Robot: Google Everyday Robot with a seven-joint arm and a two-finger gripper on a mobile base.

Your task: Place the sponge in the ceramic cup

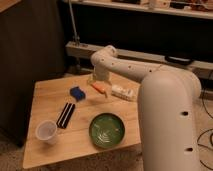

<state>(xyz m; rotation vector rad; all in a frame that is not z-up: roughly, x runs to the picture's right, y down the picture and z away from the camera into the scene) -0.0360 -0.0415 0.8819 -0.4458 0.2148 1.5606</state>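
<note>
The sponge [77,92] is a small bright-blue block lying on the wooden table [45,97], left of centre. Near the front left corner the ceramic cup [46,132], whitish and tapered, leans slightly with its round rim facing up. My white arm reaches in from the right, and the gripper [97,79] hangs over the back of the table, to the right of the sponge and a little above it. The gripper is apart from the sponge and far from the cup.
A black flat object with a pale stripe [65,115] lies between sponge and cup. A wide dark-green bowl [107,130] sits at the front. An orange item [99,89] and a white packet [122,92] lie below the gripper. My arm's thick base [165,125] blocks the right side.
</note>
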